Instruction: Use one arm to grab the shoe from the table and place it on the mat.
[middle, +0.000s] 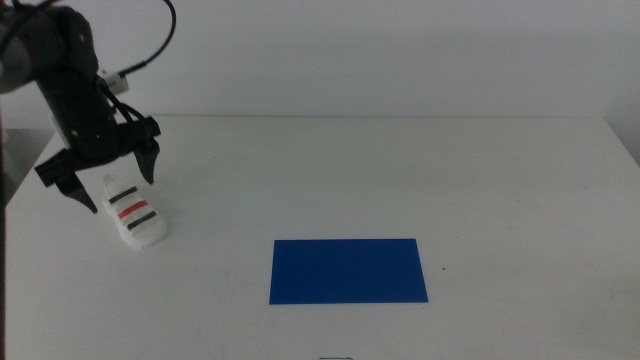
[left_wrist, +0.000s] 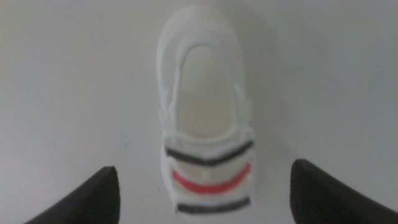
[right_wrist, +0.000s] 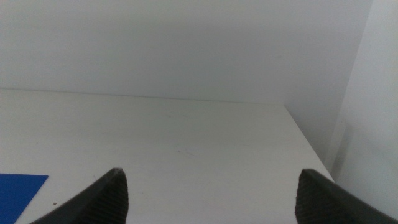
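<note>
Both jaws of my left gripper (middle: 103, 185) hung spread, pointing down over the shoe; right gripper (right_wrist: 208, 196) also spread.

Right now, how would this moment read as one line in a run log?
left gripper: jaws open, above shoe | shoe: on table, off mat | right gripper: waiting, jaws open

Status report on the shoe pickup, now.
Left gripper open, over the shoe, not gripping. Right gripper open, waiting. Shoe on table, off the mat. Path clear.
</note>
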